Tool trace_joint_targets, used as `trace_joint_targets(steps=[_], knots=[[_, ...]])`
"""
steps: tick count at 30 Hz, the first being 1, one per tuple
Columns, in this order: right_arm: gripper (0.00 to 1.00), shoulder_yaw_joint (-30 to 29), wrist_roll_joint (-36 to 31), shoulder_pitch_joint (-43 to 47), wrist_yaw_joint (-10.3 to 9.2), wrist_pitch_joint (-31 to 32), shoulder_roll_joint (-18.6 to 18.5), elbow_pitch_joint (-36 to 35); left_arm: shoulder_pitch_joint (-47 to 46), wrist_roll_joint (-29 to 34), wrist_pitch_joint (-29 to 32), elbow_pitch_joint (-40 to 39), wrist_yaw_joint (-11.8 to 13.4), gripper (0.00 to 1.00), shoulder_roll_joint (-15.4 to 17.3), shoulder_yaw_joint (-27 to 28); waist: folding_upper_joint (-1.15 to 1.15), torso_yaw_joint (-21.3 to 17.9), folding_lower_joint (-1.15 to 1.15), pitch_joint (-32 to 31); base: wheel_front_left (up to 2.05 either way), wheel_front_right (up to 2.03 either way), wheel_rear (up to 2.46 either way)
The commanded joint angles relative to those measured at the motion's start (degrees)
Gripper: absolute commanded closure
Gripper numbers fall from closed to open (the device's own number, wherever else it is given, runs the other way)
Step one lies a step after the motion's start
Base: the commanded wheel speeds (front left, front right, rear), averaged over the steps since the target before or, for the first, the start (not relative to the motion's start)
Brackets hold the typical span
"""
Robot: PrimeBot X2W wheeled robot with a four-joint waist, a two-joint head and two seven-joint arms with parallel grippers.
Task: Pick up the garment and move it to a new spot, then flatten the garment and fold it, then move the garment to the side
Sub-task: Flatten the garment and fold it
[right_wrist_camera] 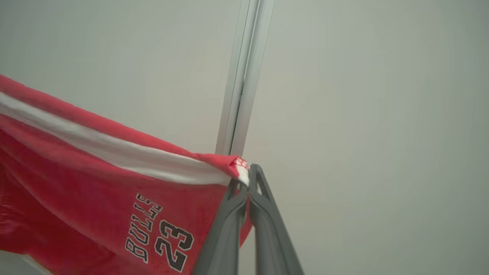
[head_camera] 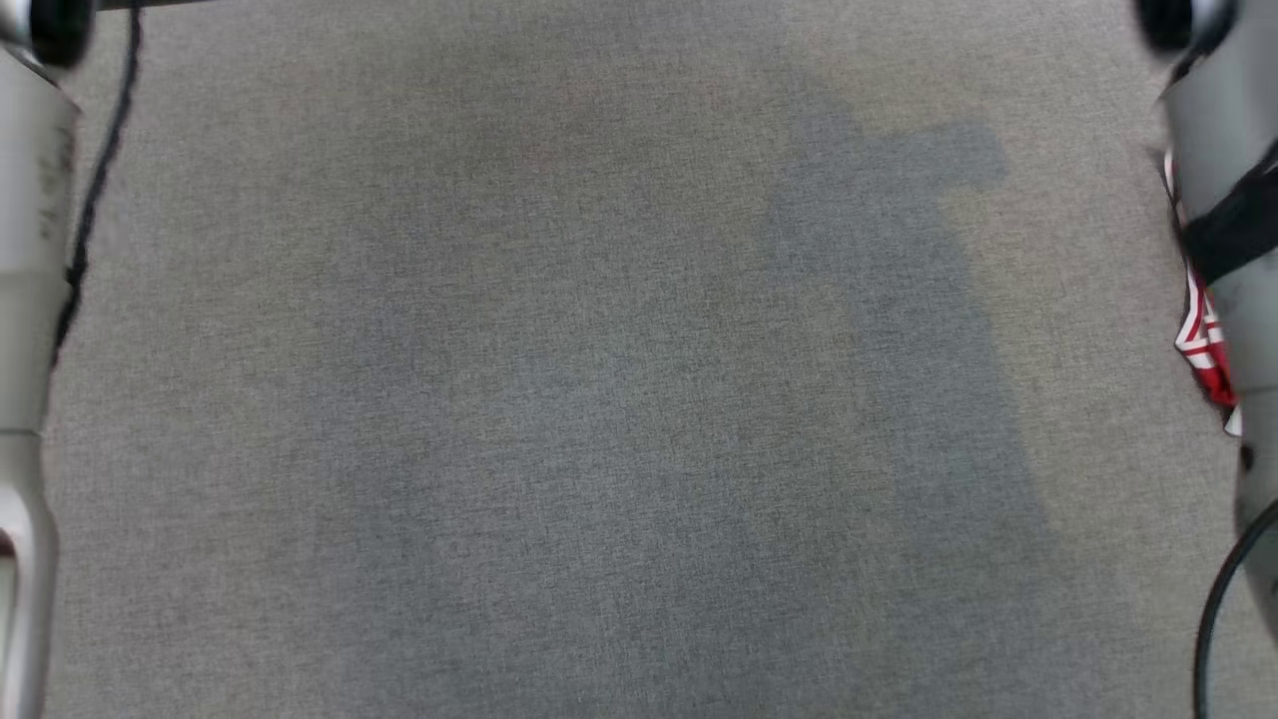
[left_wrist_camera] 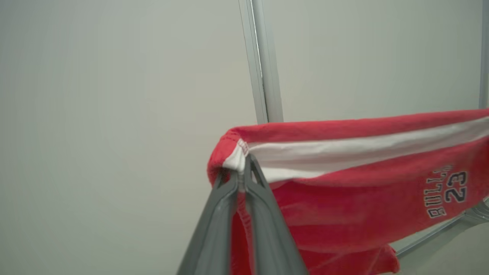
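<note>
2 garment [left_wrist_camera: 344, 206] corners tight in left fingers [left_wrist_camera: 216, 229], right fingers [right_wrist_camera: 269, 229]

Grey woven fabric surface [head_camera: 499, 399], flat, soft broad shadow [head_camera: 879, 300] right of centre

Head view: straight down, close over the grey cloth surface [head_camera: 599, 399], left forearm [head_camera: 25, 300] and right forearm [head_camera: 1223, 120] at its side edges. Left wrist view: along the left gripper [left_wrist_camera: 241, 173], facing a pale wall [left_wrist_camera: 95, 114], close on the red garment [left_wrist_camera: 344, 214]. Right wrist view: along the right gripper [right_wrist_camera: 248, 181], also wall-facing, at the garment's opposite end. Both wrist views share the "23" print [left_wrist_camera: 454, 187].
</note>
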Motion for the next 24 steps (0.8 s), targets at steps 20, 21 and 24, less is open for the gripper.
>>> trace_joint_targets(steps=[20, 21, 24], knots=[[1.00, 16.0, 12.1, 31.9, -0.13, -2.3, -6.6, 7.3, 38.5, 4.1, -1.6, -3.4, -0.1, 1.00, -4.2, -12.2, 0.00, 4.3, 0.00, -10.3, 0.00, 0.00, 0.00], [1.00, 16.9, 12.8, 32.8, -0.13, -2.3, -7.2, 7.2, 39.6, 4.5, -1.6, -3.4, -0.1, 1.00, -4.0, -13.0, 0.00, 4.3, 0.00, -11.0, 0.00, 0.00, 0.00], [1.00, 20.1, 14.7, 35.5, -0.13, -2.3, -8.9, 7.7, 43.2, 6.0, -1.6, -3.5, -0.1, 1.00, -3.7, -15.4, 0.00, 4.2, 0.00, -13.1, 0.00, 0.00, 0.00]])
